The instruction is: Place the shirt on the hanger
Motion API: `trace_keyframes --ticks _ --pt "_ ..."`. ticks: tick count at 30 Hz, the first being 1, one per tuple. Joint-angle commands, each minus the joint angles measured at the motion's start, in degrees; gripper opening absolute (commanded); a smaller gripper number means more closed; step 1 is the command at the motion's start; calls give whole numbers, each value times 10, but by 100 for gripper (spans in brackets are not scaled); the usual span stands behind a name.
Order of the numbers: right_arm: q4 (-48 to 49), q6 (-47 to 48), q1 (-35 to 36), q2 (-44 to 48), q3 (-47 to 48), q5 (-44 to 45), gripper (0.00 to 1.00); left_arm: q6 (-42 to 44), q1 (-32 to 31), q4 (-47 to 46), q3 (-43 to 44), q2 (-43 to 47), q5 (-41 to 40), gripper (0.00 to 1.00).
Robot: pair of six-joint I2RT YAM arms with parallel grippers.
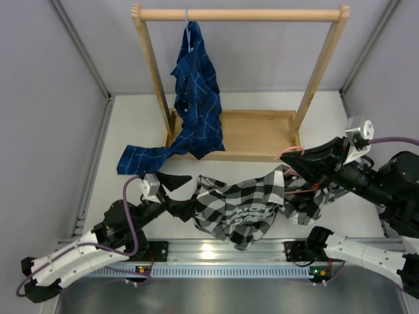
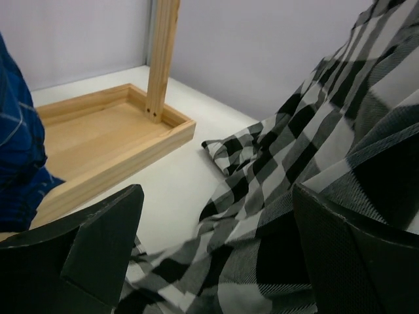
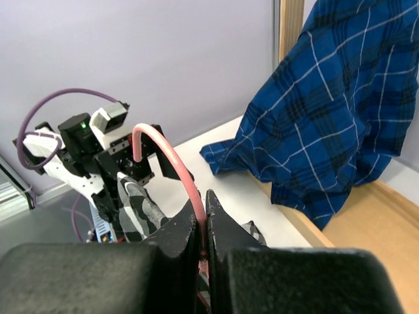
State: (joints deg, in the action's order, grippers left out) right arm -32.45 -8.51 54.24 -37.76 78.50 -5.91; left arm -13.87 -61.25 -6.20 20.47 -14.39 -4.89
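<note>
The black-and-white check shirt (image 1: 245,206) lies bunched between the two arms, pale lettering facing up. My right gripper (image 1: 294,163) is shut on the neck of the pink wire hanger (image 1: 291,152), just below its hook (image 3: 171,163). The rest of the hanger is mostly hidden in the shirt's right end. The right gripper (image 3: 204,204) has its jaws pressed on the wire. My left gripper (image 1: 182,198) is open at the shirt's left edge. In the left wrist view, check fabric (image 2: 281,196) lies between and beyond that gripper's (image 2: 217,196) spread fingers.
A wooden rack stands at the back with a tray base (image 1: 255,134) and a top rail (image 1: 242,13). A dark blue grid shirt (image 1: 196,85) hangs from it, its sleeve (image 1: 141,158) trailing onto the table. The tray's corner (image 2: 177,127) is near the left gripper.
</note>
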Motion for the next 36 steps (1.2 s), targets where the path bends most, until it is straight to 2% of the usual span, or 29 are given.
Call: trace_keyframes --ticks 1,4,8,16,19,24,27,30,31,34,35,36 --pt "5 5 6 -14 20 -3 0 -7 0 -111 -9 3 36 98" --pt "5 11 6 -15 19 25 0 -9 0 -102 6 -15 46 96" --pt "-9 28 5 -21 18 81 0 -2 0 -59 29 -6 22 98" --pt "-15 18 6 -23 3 215 0 24 0 -52 73 -16 34 98" --pt "-15 16 6 -23 6 229 0 29 0 -61 86 -40 52 98" --pt "-14 0 6 -16 18 250 0 24 0 -107 83 -98 193 98" --pt "-13 0 6 -15 22 248 0 12 0 -168 65 -131 244 98" --pt "-9 1 5 -12 27 195 0 18 0 -160 65 -167 185 98" --pt "-7 1 6 -7 28 185 0 23 0 -151 68 -173 132 98" --pt "-4 -1 6 -1 32 172 0 40 0 -135 74 -188 79 78" --pt "-4 -1 5 1 32 172 0 42 0 -137 72 -188 55 63" --pt "-4 -1 6 3 32 172 0 42 0 -138 70 -184 31 52"
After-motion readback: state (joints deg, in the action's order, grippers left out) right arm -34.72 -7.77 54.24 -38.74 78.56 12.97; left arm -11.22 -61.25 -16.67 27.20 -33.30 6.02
